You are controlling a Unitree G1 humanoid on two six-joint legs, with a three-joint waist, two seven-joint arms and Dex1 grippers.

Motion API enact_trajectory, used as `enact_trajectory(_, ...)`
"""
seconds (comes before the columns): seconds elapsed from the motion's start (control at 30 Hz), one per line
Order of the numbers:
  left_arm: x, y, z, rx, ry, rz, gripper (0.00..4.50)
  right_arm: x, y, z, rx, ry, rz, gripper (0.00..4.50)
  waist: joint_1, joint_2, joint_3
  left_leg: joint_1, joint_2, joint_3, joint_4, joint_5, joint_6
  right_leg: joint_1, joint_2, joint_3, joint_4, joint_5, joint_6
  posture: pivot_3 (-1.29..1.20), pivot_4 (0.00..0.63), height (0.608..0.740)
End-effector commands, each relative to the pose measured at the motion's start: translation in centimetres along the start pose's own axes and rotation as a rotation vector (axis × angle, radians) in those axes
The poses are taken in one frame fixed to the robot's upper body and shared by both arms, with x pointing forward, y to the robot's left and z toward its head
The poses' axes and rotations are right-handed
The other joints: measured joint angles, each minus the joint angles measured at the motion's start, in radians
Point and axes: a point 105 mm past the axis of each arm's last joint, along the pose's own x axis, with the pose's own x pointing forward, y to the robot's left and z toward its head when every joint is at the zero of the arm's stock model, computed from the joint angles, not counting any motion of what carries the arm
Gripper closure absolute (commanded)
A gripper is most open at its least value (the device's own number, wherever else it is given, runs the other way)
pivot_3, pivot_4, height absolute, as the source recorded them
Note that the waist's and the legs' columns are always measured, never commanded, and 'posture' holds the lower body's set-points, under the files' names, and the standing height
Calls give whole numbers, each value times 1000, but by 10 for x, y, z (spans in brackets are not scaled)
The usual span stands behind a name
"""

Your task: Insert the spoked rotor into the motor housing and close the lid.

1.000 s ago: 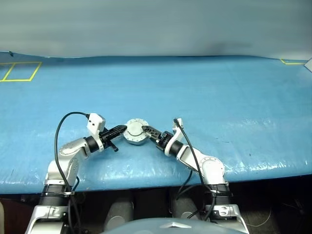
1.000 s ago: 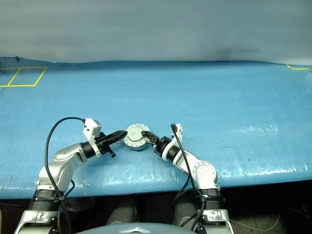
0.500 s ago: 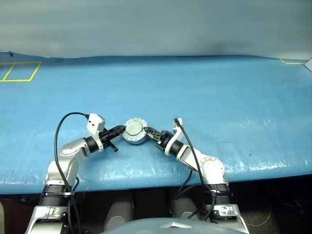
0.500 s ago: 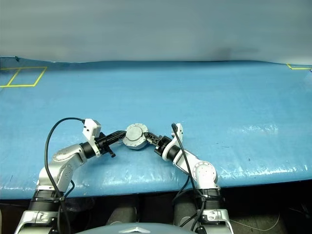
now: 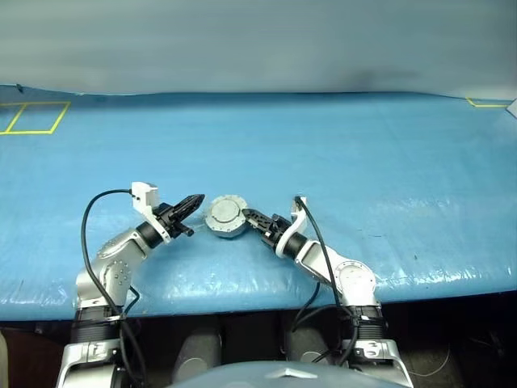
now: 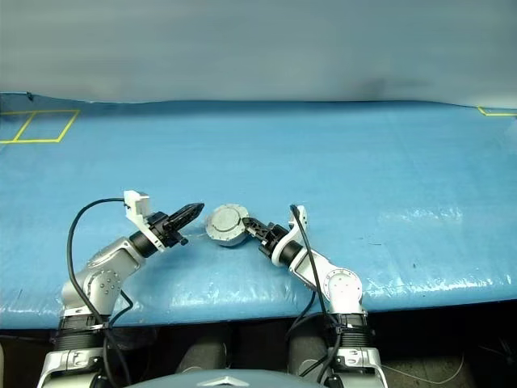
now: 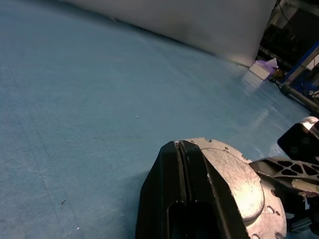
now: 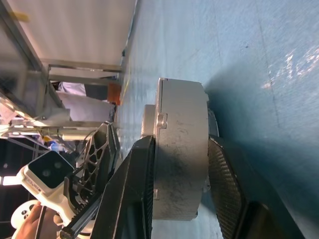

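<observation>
My right end effector (image 5: 247, 215) gripping the closed motor housing (image 5: 224, 216) by its rim on the blue table (image 5: 363, 153), my left end effector (image 5: 197, 199) pinched shut, hovering just beside the lid (image 7: 234, 174).

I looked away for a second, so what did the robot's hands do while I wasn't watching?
The left gripper, shut, drew back off the closed motor housing. The right gripper closed onto the housing's sides, gripping it. The housing stayed on the blue table, lid shut.
</observation>
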Motion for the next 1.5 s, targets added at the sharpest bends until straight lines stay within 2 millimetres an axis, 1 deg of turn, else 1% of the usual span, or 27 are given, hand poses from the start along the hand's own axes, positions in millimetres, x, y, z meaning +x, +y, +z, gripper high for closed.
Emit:
enact_trajectory(0.03,-1,-9,11,-31,-30,-34,4500,9,29,12,67,-89,117,3278,0,0,0,0,0,0,0,0,0,0,0,0,0,0,0,0,150,740)
enact_trajectory(0.13,-2,-10,12,-62,-72,-31,4500,8,42,22,74,-127,169,3278,-2,0,0,0,0,0,0,0,0,0,0,0,0,0,0,0,150,740)
enact_trajectory(0.23,-3,-9,14,-109,-140,-27,3872,8,56,29,55,-151,223,3278,-2,0,2,-1,0,0,0,0,0,0,0,0,0,0,-1,0,150,740)
enact_trajectory(0.27,-3,-10,13,-138,-154,-33,3603,9,61,31,46,-153,235,3278,-5,0,2,-1,0,0,0,0,0,-1,0,0,0,0,-1,0,150,740)
enact_trajectory(0.3,-3,-11,11,-165,-160,-38,3199,9,65,32,40,-155,249,3278,-6,0,2,-1,0,1,0,0,0,-1,0,0,0,0,-1,0,150,740)
enact_trajectory(0.4,-3,-12,8,-216,-183,-44,2217,10,77,34,20,-155,285,3278,-8,0,3,-1,1,1,0,0,0,-1,1,0,0,1,1,0,150,740)
enact_trajectory(0.5,-1,-15,5,-285,-193,-51,1223,9,93,35,4,-148,344,3278,-5,0,3,-1,1,0,-1,0,0,-1,1,0,0,1,1,0,150,740)
enact_trajectory(0.53,0,-16,4,-320,-196,-59,918,9,98,34,-5,-141,366,3278,-5,0,3,-1,1,0,-1,0,1,-1,1,0,0,1,1,0,150,740)
enact_trajectory(0.6,2,-22,8,-442,-239,-101,156,8,107,30,-22,-124,394,3278,-5,0,3,-2,0,0,-1,-1,1,-2,0,0,-1,1,1,0,150,740)
enact_trajectory(0.63,2,-25,11,-495,-262,-135,31,7,109,29,-28,-117,401,3278,-5,0,3,-2,0,0,-1,-1,1,-1,0,0,-1,1,1,0,150,740)
enact_trajectory(0.77,8,-36,11,-574,-241,-200,31,6,121,19,-51,-78,441,3278,-6,0,3,-2,0,0,0,-1,1,-1,0,0,-2,1,1,0,150,740)
enact_trajectory(0.83,11,-42,16,-627,-261,-253,31,6,124,13,-65,-52,455,3278,-6,0,3,-2,0,0,0,-1,1,-1,1,0,-1,1,1,0,150,740)
enact_trajectory(0.93,15,-53,19,-666,-261,-326,31,9,122,4,-86,-14,439,3278,-6,0,3,-2,0,0,0,-1,1,-1,1,0,-2,1,1,0,150,740)
enact_trajectory(1.0,19,-56,21,-681,-261,-346,31,11,120,-1,-98,6,430,3278,-6,0,3,-2,0,0,0,-1,1,-1,1,0,-2,1,1,0,150,740)
enact_trajectory(1.13,24,-55,32,-699,-324,-363,31,12,118,-6,-113,27,422,3278,-4,0,3,-2,0,0,1,-1,1,-1,1,0,-2,1,1,0,150,740)
enact_trajectory(1.23,28,-52,33,-684,-328,-325,31,12,116,-6,-112,26,413,3278,-4,0,3,-2,0,1,1,-1,1,-1,1,0,-2,1,1,0,150,740)
enact_trajectory(1.37,27,-42,30,-651,-352,-262,31,12,112,2,-98,-9,391,3278,-4,0,3,-3,0,1,0,-1,1,-1,1,0,-2,1,1,0,150,740)
enact_trajectory(1.4,26,-42,30,-656,-361,-266,410,12,111,3,-96,-15,388,3278,-4,0,3,-3,0,1,0,-1,1,-1,1,0,-2,0,1,0,150,740)
enact_trajectory(1.47,25,-41,27,-640,-345,-268,919,12,110,5,-93,-21,382,3278,-4,0,3,-3,0,1,0,-1,1,-1,1,0,-2,0,0,0,150,740)
enact_trajectory(1.5,24,-42,25,-635,-339,-270,1287,12,110,5,-91,-22,381,3278,-5,0,3,-3,0,1,0,-1,1,-1,1,0,-3,0,0,0,150,740)
